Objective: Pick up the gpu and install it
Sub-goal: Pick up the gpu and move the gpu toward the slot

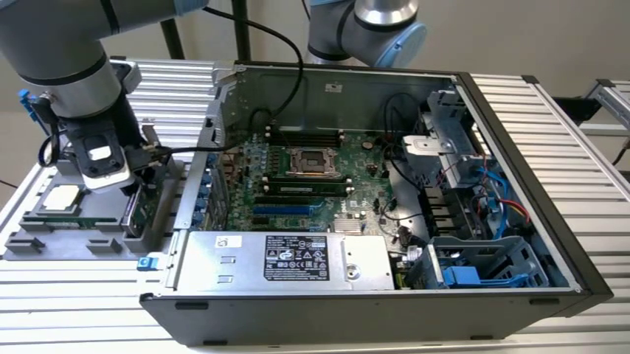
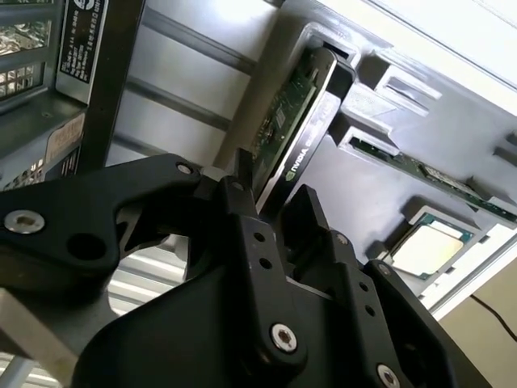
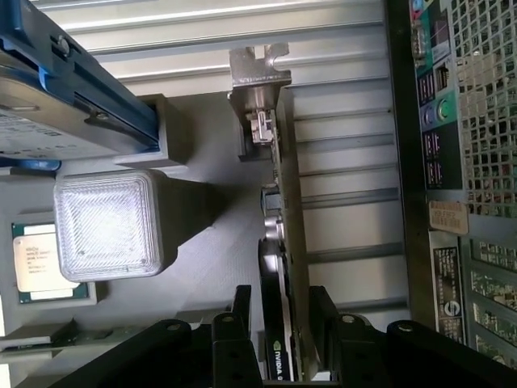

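The gpu (image 1: 139, 212) stands on edge in a slot at the right end of the grey parts tray (image 1: 59, 247), on the exterior view's left, outside the computer case. It is a green card (image 3: 289, 202) with a silver bracket at its far end and a black cooler (image 2: 300, 141) on one face. My gripper (image 1: 131, 193) hangs straight down over it. In both wrist views the two black fingers straddle the card's near end, one on each face, with a gap on either side; my gripper (image 2: 275, 192) (image 3: 280, 314) is open around the card.
The open computer case (image 1: 512, 169) lies right of the tray, with the motherboard (image 1: 305, 184) exposed and a power supply (image 1: 295, 258) in front. The tray also holds a processor (image 3: 36, 259), a memory stick (image 2: 420, 170) and a hard drive with blue rails (image 3: 73, 89). A second arm (image 1: 379, 29) stands behind the case.
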Controlling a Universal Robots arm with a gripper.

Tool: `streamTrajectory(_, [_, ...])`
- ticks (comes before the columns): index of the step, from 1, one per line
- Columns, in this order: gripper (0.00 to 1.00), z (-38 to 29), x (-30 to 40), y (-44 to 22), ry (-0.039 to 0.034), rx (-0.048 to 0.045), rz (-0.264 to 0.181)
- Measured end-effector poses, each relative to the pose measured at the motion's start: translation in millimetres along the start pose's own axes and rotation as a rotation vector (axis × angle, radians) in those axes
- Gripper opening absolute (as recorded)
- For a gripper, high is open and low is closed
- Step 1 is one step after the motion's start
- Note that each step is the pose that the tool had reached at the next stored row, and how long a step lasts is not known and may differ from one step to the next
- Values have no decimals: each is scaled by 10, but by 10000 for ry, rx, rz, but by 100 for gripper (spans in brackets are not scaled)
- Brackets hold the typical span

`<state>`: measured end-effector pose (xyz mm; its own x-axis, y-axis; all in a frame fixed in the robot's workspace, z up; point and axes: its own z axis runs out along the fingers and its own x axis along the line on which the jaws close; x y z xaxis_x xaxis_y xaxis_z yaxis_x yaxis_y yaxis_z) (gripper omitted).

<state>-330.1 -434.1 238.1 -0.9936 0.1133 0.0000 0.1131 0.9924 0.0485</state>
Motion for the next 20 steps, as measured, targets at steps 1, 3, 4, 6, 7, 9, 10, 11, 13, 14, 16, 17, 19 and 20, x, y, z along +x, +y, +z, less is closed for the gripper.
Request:
streamTrajectory(1, [100,9,0,0,0,0,0])
streamTrajectory(3, [100,22,1,-1,1,0,0])
streamTrajectory(4, [100,21,1,-1,2,2,0])
streamTrajectory(6, [100,22,1,-1,2,2,0])
streamTrajectory(7, [100,22,1,-1,1,1,0])
streamTrajectory(9, [100,23,1,-1,1,0,0])
streamTrajectory(10, [100,23,1,-1,1,0,0])
streamTrajectory(11, [100,23,1,-1,1,0,0])
streamTrajectory(13, [0,23,1,-1,1,1,0])
streamTrajectory(14, [0,23,1,-2,2,1,-1])
streamTrajectory(16, [0,24,1,-1,1,0,0])
streamTrajectory(17, [0,24,1,-1,0,0,0])
streamTrajectory(19, [0,25,1,-1,1,0,0])
streamTrajectory(20, [0,25,1,-1,1,0,0])
